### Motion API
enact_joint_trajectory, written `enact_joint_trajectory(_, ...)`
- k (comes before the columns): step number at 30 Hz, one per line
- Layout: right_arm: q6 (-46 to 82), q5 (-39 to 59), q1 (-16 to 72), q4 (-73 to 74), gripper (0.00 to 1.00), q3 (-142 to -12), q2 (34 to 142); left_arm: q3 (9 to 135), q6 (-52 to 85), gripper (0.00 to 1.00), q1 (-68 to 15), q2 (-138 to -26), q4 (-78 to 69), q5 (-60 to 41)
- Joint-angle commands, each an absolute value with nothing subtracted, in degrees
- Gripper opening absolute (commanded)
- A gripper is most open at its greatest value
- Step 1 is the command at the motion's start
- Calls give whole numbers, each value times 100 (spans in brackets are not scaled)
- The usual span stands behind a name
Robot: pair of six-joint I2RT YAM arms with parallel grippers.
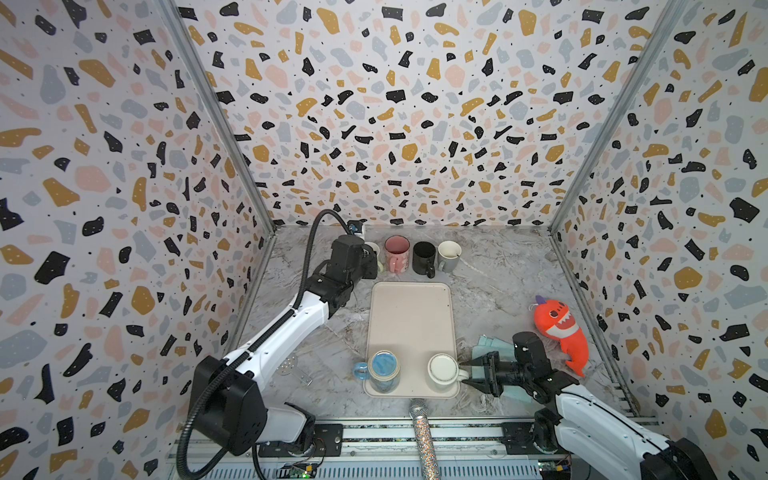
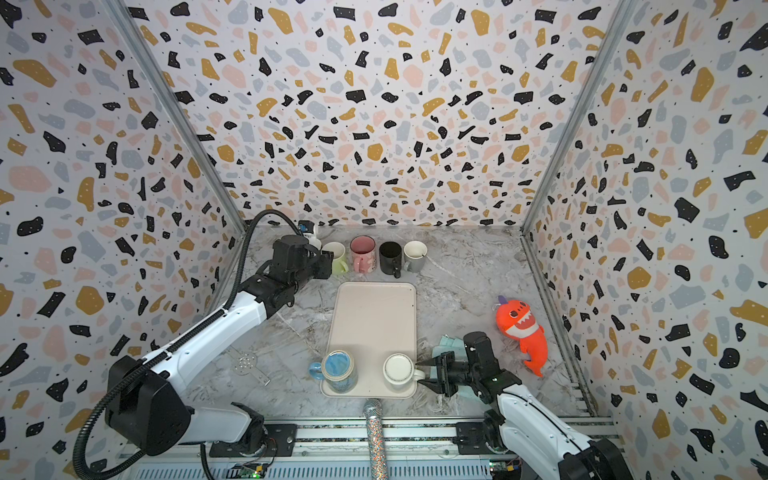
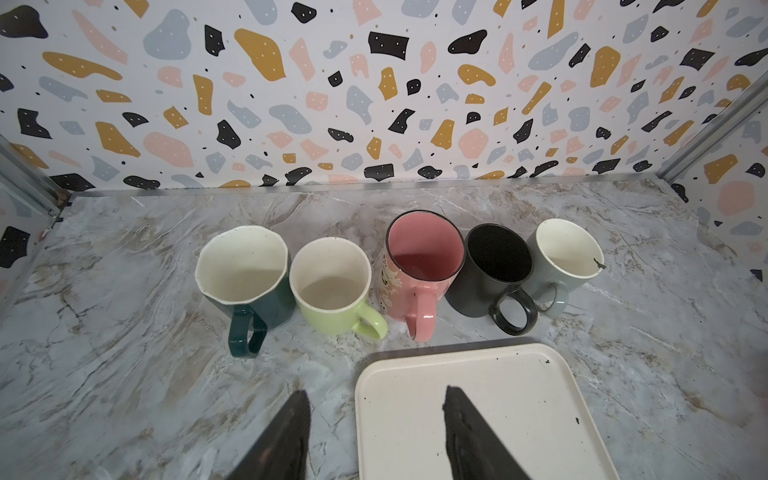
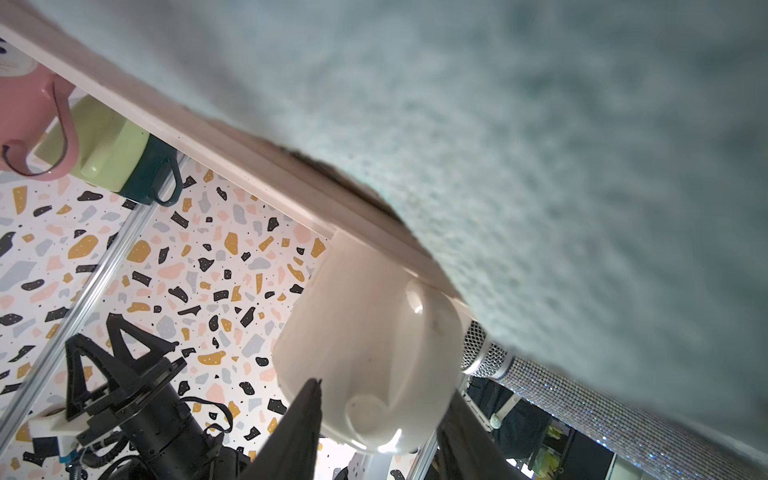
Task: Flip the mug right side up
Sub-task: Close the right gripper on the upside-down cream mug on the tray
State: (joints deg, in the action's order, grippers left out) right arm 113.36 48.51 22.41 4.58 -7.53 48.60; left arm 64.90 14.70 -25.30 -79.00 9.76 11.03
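Two mugs stand upside down at the near end of the beige tray: a white mug on the right and a blue mug on the left. My right gripper lies level at the tray's right edge. It is open, with a finger on each side of the white mug's handle. The right wrist view shows the white mug between those fingers, with gaps left. My left gripper is open and empty above the tray's far left corner.
Several upright mugs line the back: dark green, light green, pink, black, grey. An orange plush shark and a teal cloth lie right of the tray. A glitter microphone lies at the front.
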Motion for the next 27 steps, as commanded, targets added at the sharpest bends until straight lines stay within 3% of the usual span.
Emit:
enact_joint_trajectory(1,11391,4878,2267,762,39,-739,5055,6412,1503,53,-2483,-7934,732,1116)
enact_joint_trajectory(8,11329,4964,2276,1051,31,-821,5457,6390,1503,53,-2463,-7945,727,1125)
enact_joint_trajectory(17,10992,5098,2276,1028,39,-1087,5894,6336,1503,53,-2435,-7917,720,1125)
enact_joint_trajectory(27,10861,5107,2277,1131,21,-1161,6132,6276,1488,54,-2402,-7882,730,1138)
